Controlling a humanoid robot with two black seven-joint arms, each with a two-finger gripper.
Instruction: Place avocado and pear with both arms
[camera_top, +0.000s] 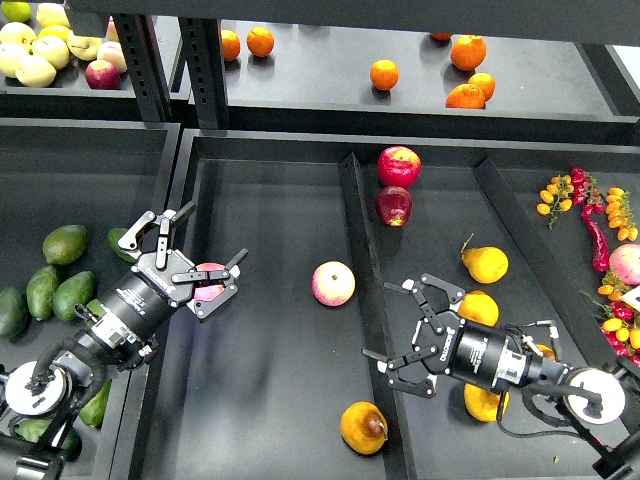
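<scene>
The orange-yellow pear (362, 427) with a dark brown spot lies at the front of the middle tray, near the divider. My right gripper (402, 331) is open and empty. It lies low in the right compartment, pointing left, just above and to the right of the pear. Several avocados lie in the left bin; the darker, elongated ones (44, 290) are at its front left. My left gripper (195, 262) is open and empty, right of those avocados, over a pink apple (209, 283) that it partly hides.
A second pink apple (333, 283) lies mid-tray. Two red apples (398, 166) sit at the back. Yellow stemmed pears (485, 264) lie by my right arm. A raised divider (358, 240) splits the tray. Oranges (384, 74) are on the shelf and peppers (592, 215) at the right.
</scene>
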